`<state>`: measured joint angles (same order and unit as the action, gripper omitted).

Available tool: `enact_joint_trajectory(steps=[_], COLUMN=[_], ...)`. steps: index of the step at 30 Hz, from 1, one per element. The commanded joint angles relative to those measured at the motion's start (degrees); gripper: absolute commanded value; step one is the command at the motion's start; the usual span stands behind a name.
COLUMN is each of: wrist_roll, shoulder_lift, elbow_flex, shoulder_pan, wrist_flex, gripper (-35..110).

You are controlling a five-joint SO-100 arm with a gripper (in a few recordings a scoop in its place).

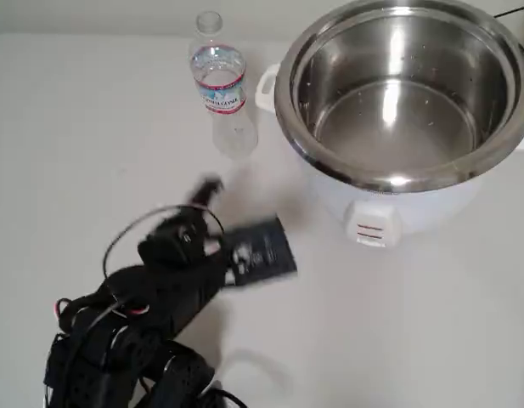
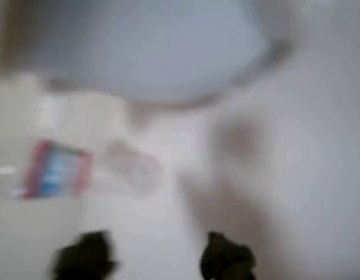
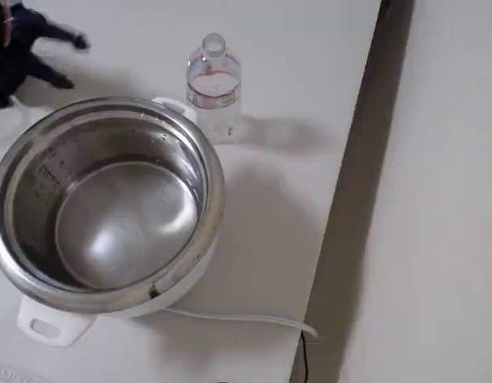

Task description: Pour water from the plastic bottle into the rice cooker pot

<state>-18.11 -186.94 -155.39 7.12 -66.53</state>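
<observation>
From above I see the plastic bottle (image 1: 220, 85) standing up on the white table (image 1: 75, 110), just beside the rice cooker pot (image 1: 403, 89) on the pot's left. The bottle has no cap and a red, white and blue band around it. The pot is big, round and shiny inside, and it sits in a white cooker body (image 1: 389, 208) with a side handle (image 1: 266, 87) close to the bottle. My black arm (image 1: 143, 314) is low in this view, and the gripper (image 1: 209, 191) at its tip is blurry here — it is apart from the bottle, below it in the picture. In the wrist view the two dark fingertips (image 2: 86, 256) sit at the bottom with a gap between them, and nothing is between them, so the gripper (image 2: 156, 256) is open and holding nothing. That view is very fuzzy, but I can make out the bottle (image 2: 57, 170) at the left and the cooker body (image 2: 150, 52) above it. In the fixed view the gripper (image 3: 68, 60) is in the top left corner, well apart from the bottle (image 3: 214, 84), which stands just past the pot (image 3: 106, 203) — a white cord (image 3: 246, 319) runs from the cooker along the table.
</observation>
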Motion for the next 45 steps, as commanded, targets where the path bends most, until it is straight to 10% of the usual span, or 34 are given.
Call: enact_joint_trajectory(steps=[1,45], wrist_roll=[10.11,10.37], shoulder_lift=[-1.41,-1.41], elbow_flex=[4.04,-14.5], shoulder_pan=[4.13,1.76], wrist_flex=[-9.4,-8.96], gripper=[9,3])
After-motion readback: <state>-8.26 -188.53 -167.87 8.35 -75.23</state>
